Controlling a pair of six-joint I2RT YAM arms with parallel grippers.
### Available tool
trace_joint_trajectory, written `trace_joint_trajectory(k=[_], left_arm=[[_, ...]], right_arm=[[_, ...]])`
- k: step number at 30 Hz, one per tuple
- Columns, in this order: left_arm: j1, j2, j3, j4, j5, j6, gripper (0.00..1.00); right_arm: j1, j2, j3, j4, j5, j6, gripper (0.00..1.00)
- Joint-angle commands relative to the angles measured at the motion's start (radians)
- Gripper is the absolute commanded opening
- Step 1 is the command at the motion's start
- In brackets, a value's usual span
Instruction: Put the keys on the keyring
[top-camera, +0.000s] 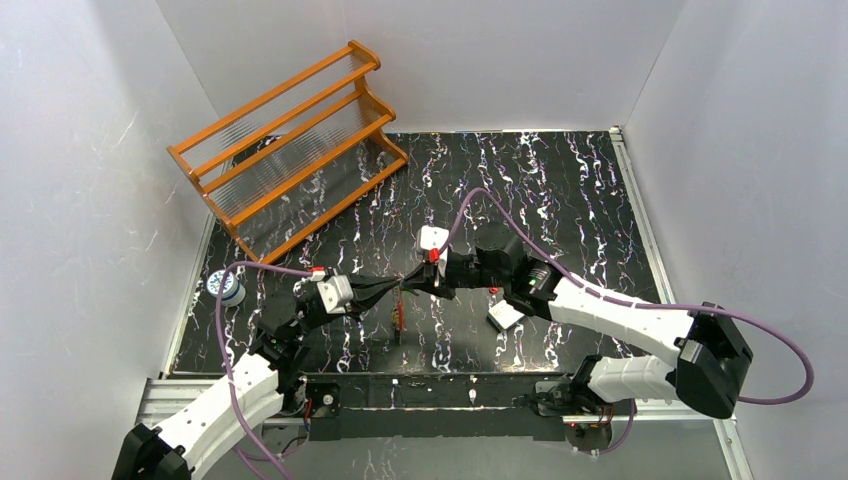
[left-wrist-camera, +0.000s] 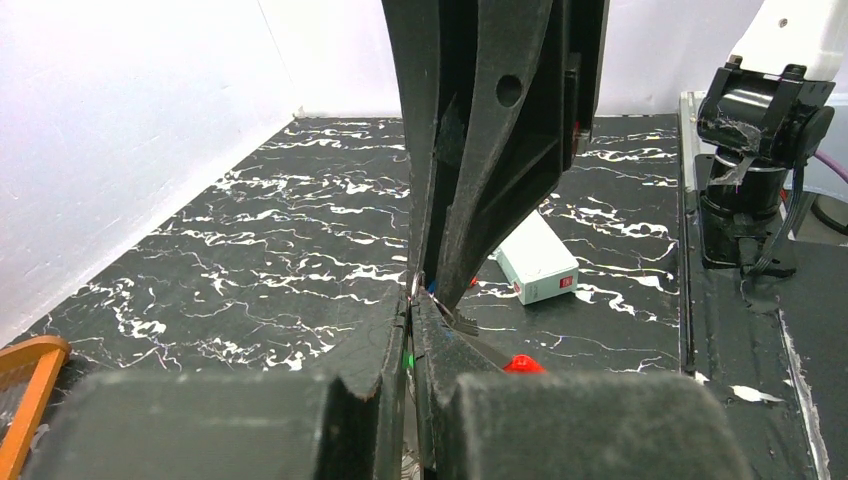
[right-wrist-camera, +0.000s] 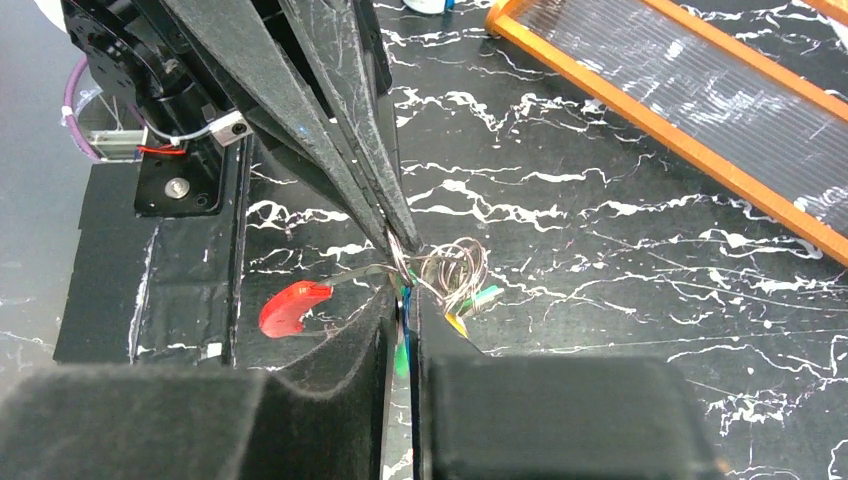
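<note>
Left gripper clenched on keyring; right gripper looks pinched on a key. Ring likely light, springy, slippery thin wire; grip each key by plastic head.

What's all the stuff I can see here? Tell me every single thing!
table: one, black with white veins, under everything.
rack: one, orange, far left corner.
small round thing: one, blue and white, table's left edge.
white box: one, red dot, lying near the right arm.
keyring: one, silvery wire loops, mid-table.
keys: several; red, green, yellow, blue heads; bunched by the keyring.
left gripper: one, black, shut on the keyring.
right gripper: one, black, shut on the keys.
</note>
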Motion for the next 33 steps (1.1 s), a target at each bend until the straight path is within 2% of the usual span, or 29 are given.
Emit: trace_joint_trajectory(k=[1, 5, 9, 11, 14, 17, 25, 33], left_arm=[[-0.004, -0.003, 0.008, 0.070, 0.009, 0.003, 0.00], [-0.004, 0.009, 0.016, 0.070, 0.015, 0.009, 0.00], [-0.004, 0.016, 0.021, 0.070, 0.016, 0.012, 0.00], [-0.004, 0.016, 0.020, 0.071, 0.018, 0.014, 0.00], [-0.003, 0.018, 0.020, 0.070, 0.022, 0.016, 0.00], [-0.004, 0.022, 0.018, 0.070, 0.024, 0.014, 0.00], [-0.004, 0.025, 0.020, 0.070, 0.034, 0.013, 0.00], [-0.004, 0.027, 0.023, 0.070, 0.041, 0.008, 0.00]], right_arm=[[0.000, 0.014, -0.014, -0.009, -0.006, -0.005, 0.14], [-0.001, 0.038, -0.016, -0.030, 0.002, -0.015, 0.11], [-0.001, 0.069, -0.001, -0.052, 0.023, -0.020, 0.13], [-0.002, 0.071, 0.003, -0.052, 0.043, -0.018, 0.19], [-0.001, 0.042, 0.002, -0.044, 0.079, -0.020, 0.36], [-0.001, -0.010, -0.025, 0.011, 0.086, -0.031, 0.47], [0.000, -0.073, -0.070, 0.139, 0.032, -0.034, 0.50], [-0.002, -0.024, -0.043, 0.171, -0.039, -0.013, 0.44]])
